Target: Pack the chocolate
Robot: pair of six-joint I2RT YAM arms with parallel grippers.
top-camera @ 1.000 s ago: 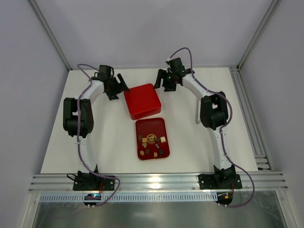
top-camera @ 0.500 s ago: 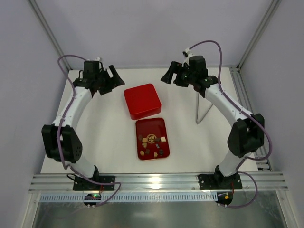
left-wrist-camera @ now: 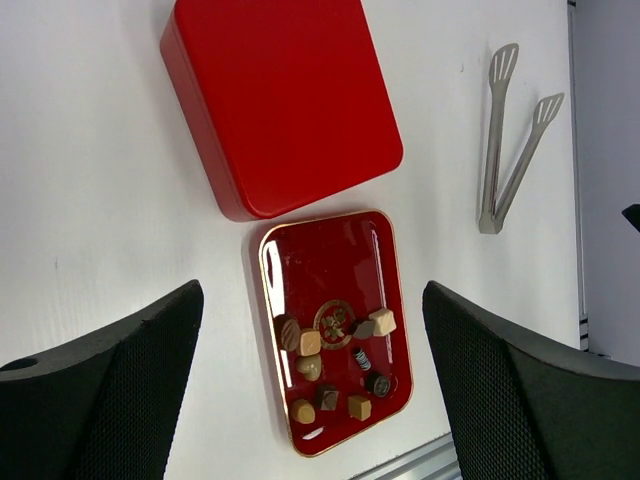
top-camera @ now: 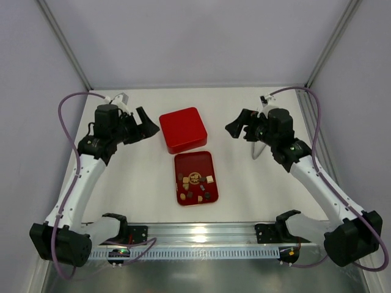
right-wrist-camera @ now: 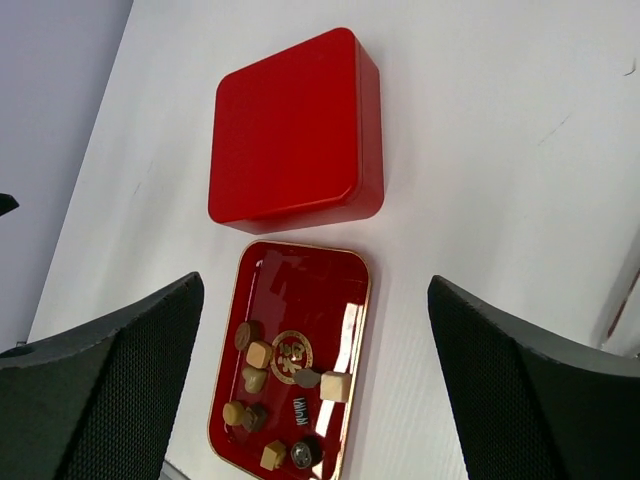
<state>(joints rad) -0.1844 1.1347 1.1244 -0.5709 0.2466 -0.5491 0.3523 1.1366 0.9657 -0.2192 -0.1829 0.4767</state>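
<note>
White table, grey walls, both my grippers spread wide, gripping nothing.
Nearest me, one shallow red tray holds the chocolate: ten loose pieces. Just behind it sits one closed red box, between my left gripper and right gripper. One pair of metal tongs lies under my right wrist.

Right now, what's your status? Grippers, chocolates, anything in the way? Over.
Left gripper and right gripper open, empty, above the table. Chocolates loose in shallow red tray. Red box just beyond tray, tongs off right; nothing over the chocolates.
</note>
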